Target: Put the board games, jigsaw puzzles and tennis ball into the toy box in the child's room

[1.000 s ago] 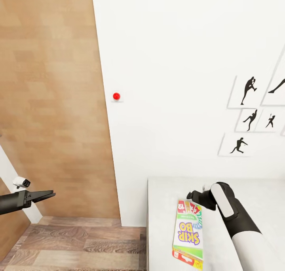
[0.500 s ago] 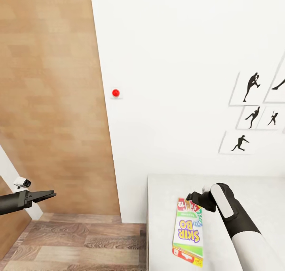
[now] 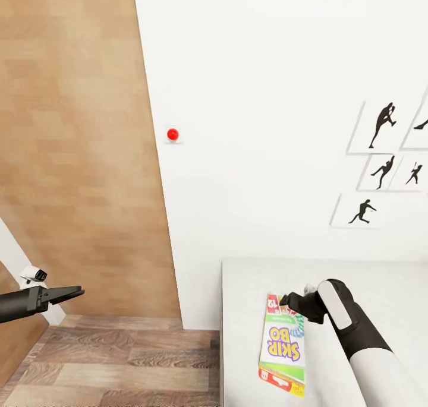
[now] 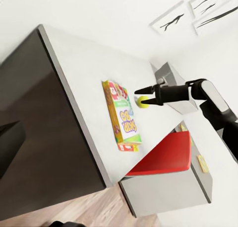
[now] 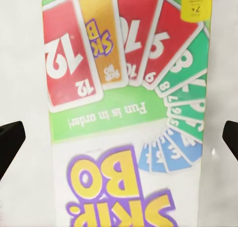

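Flat rectangular card board game (image 3: 283, 347), lettered "SKIP-BO" and "Fun is in order!", on the smooth light grey table (image 3: 238, 312). Right gripper (image 3: 289, 302) above its far end, fingers (image 5: 11, 147) spread wide; left gripper (image 3: 70, 291) open, holding nothing.

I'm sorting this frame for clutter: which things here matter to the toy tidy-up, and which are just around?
Job: SKIP-BO board game; tennis ball; table; grey bin, probably the toy box.
Just there: red chair; silhouette pictures; red wall button.
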### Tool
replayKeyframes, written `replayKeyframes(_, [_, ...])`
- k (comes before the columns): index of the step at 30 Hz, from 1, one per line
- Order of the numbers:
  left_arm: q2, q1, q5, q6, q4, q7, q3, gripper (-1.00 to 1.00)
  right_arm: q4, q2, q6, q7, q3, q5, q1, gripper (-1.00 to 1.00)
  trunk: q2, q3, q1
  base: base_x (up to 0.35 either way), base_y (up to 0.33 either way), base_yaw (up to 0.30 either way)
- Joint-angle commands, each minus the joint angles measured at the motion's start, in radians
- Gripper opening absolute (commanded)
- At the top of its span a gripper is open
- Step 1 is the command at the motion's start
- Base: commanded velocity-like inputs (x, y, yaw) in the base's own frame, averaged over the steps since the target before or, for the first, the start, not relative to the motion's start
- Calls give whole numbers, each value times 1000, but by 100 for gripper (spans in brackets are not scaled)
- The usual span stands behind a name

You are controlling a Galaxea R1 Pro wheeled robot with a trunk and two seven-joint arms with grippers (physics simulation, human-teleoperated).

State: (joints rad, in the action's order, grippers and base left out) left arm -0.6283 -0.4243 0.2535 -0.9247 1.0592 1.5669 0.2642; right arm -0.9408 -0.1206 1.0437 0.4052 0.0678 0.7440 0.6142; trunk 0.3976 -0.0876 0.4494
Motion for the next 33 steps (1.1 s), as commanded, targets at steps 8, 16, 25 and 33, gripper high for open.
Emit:
replayKeyframes(8, [0, -1, 0, -10, 0, 4, 0, 100, 28, -8, -63, -75, -2, 1, 1, 100, 2, -15, 1, 0, 0, 0])
replayKeyframes(16, [1, -1, 1, -10, 0, 4, 0, 100, 33, -11, -82, -125, -6, -4, 1, 100, 2, -28, 1, 0, 0, 0])
replayKeyframes(25, [1, -1, 0, -10, 0, 4, 0, 100, 34, -15, -85, -137, -3, -4, 1, 100, 2, -43, 1, 0, 0, 0])
replayKeyframes(33, [1, -1, 0, -10, 0, 4, 0, 100, 34, -33, -85, -139, -1, -2, 1, 100, 2, -56, 1, 0, 0, 0])
